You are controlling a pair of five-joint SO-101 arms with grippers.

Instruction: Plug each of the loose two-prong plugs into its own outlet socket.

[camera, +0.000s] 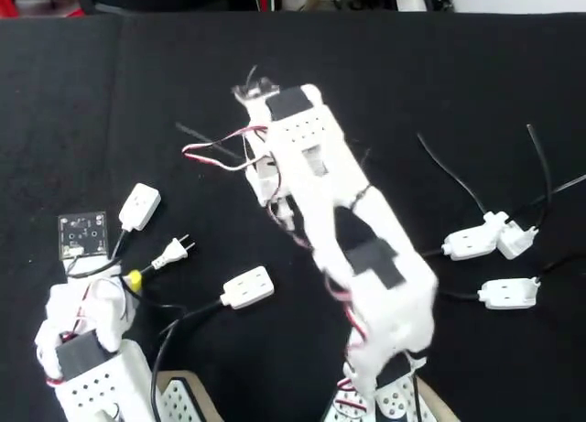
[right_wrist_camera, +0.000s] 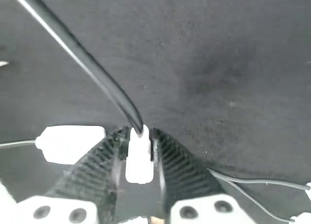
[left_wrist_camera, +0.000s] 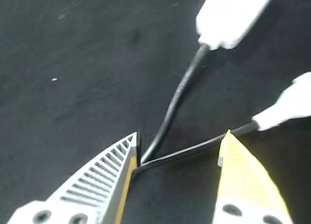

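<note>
We could read no text, label, number or sign. The small dark board (camera: 82, 234) mounted on the left arm's wrist carried a few pale marks, but they were too small for us to make out.

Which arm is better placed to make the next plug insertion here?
Right, probably. The right gripper is shut on a white plug with its black cord attached, ready to carry to a socket. The left gripper is open, with only cords between its fingers.
</note>
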